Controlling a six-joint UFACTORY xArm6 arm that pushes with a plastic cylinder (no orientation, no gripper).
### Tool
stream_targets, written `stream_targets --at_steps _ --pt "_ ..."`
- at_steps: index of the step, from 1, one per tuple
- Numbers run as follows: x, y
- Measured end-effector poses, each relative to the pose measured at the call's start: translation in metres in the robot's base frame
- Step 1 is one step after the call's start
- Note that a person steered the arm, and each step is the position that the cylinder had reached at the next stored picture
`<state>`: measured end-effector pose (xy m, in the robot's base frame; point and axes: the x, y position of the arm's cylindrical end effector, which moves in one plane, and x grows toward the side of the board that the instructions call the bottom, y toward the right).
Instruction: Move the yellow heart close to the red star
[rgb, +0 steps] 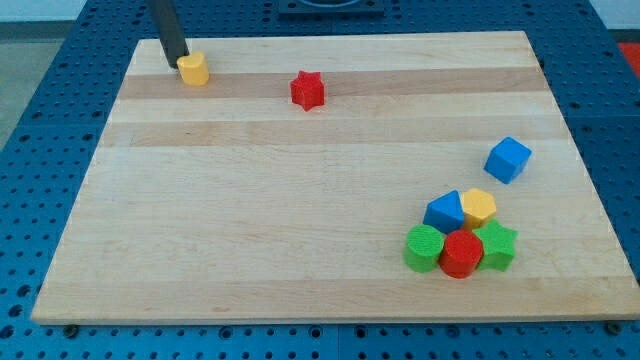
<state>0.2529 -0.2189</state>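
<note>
We judge the yellow heart (194, 69) light, rigid and easily slid; my tip (176, 63) (a bare rod, no fingers) touches its left flank, so pushing there drives it toward the red star (308, 90).

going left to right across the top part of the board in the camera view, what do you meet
my tip → yellow heart, touching the tip on its right → red star → blue cube, lower and off toward the view's right.
</note>
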Motion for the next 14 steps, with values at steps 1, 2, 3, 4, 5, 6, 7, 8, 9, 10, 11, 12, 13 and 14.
stream_targets --at_steps 1,2,3,4,5,6,7,8,9,10,11,12,13,14 --pt "0.016 0.014" --pt "0.02 0.034" --pt "0.029 0.053" --pt "0.038 0.054" --pt "0.053 0.049" --pt "0.066 0.045" --pt "0.087 0.037" --pt "0.091 0.038" --pt "0.087 0.05" --pt "0.074 0.059" --pt "0.074 0.082" --pt "0.074 0.102" --pt "0.069 0.105" --pt "0.076 0.105"
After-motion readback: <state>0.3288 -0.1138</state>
